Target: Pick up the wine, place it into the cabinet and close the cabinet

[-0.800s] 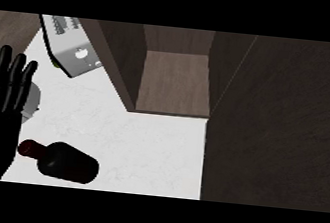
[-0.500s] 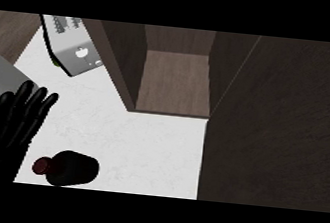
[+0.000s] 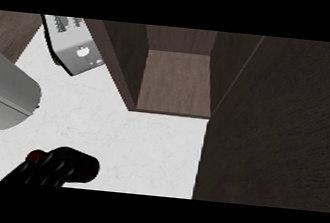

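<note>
Down at the lower left, the left robot hand (image 3: 37,171) has its black fingers curled over the wine (image 3: 76,165), a dark bottle with a reddish cap showing just left of the fingers. Bottle and hand sit low on the counter (image 3: 143,141), whose top is white with a faint marbled look. A rounded grey appliance stands at the left edge. Beyond it stands the cabinet (image 3: 175,82), open, with dark wood-grain walls and a paler brown shelf inside. A grey metal appliance (image 3: 74,47) stands tilted beside the cabinet's left wall.
</note>
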